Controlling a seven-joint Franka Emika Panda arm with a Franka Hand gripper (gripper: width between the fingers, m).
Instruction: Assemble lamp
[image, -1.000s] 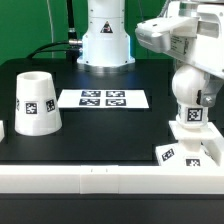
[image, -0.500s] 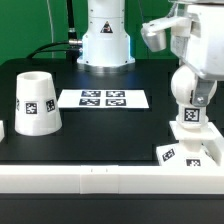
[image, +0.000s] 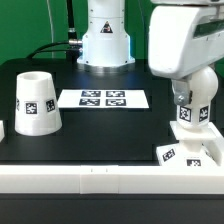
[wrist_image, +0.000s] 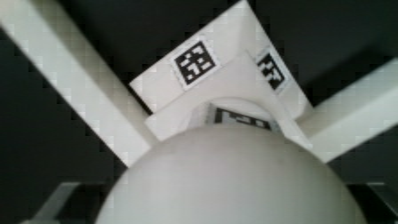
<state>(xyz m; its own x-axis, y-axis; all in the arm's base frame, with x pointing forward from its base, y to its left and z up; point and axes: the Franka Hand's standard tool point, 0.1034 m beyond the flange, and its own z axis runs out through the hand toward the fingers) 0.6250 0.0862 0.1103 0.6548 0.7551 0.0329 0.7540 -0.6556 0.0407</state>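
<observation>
The white lamp bulb (image: 189, 118) stands upright on the flat square base (image: 185, 152) at the exterior view's front right. My gripper (image: 192, 95) has come down over the bulb's ball head, and the big white hand hides only the top of it. In the wrist view the ball head (wrist_image: 222, 175) fills the space between my dark fingers (wrist_image: 32, 205), which are closed on it. The tagged base (wrist_image: 222, 65) lies below it. The tapered shade (image: 36, 102) stands mouth down at the exterior view's left, far from the gripper.
The marker board (image: 103, 98) lies at the middle back. The arm's pedestal (image: 105, 40) stands behind it. A white rail (image: 100, 180) runs along the table's front edge. A small white block (image: 3, 128) sits at the left edge.
The hand has swung round over the bulb; most of the ball head still shows. The bulb has turned with the hand; base and shade have not moved.
</observation>
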